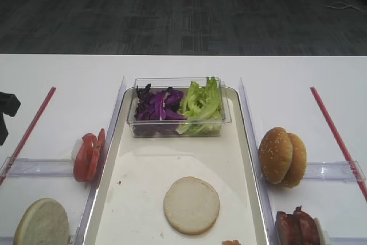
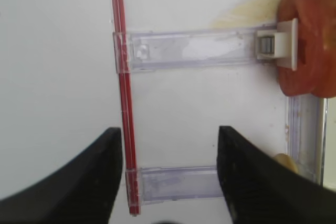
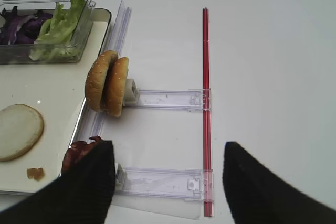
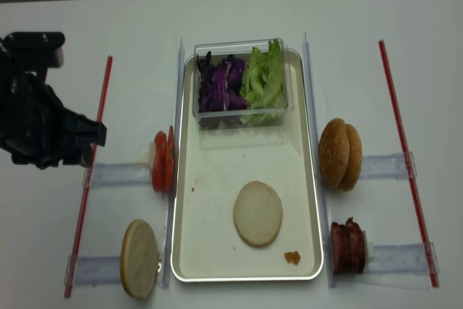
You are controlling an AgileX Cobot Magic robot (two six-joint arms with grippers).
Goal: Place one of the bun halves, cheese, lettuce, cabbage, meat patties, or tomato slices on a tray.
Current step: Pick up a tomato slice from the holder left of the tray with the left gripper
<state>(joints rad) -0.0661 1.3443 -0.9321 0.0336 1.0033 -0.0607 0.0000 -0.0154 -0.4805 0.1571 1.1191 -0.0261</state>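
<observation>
Pale cream flat-faced bun half (image 4: 257, 213): flat on the long cream-white metal-rimmed tray (image 4: 217, 251), well apart from both claws. Left gripper (image 2: 169, 145): jaws part open, empty, beside upright red tomato slices (image 2: 308, 35). Right gripper (image 3: 167, 163): open, empty.

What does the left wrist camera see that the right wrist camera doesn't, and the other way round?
Only the left wrist view shows the tomato slices, seen close up. Only the right wrist view shows a pale bun half lying on the tray, the sesame buns and the lettuce. Both show a red strip, clear plastic holders and open dark hand fingers.
</observation>
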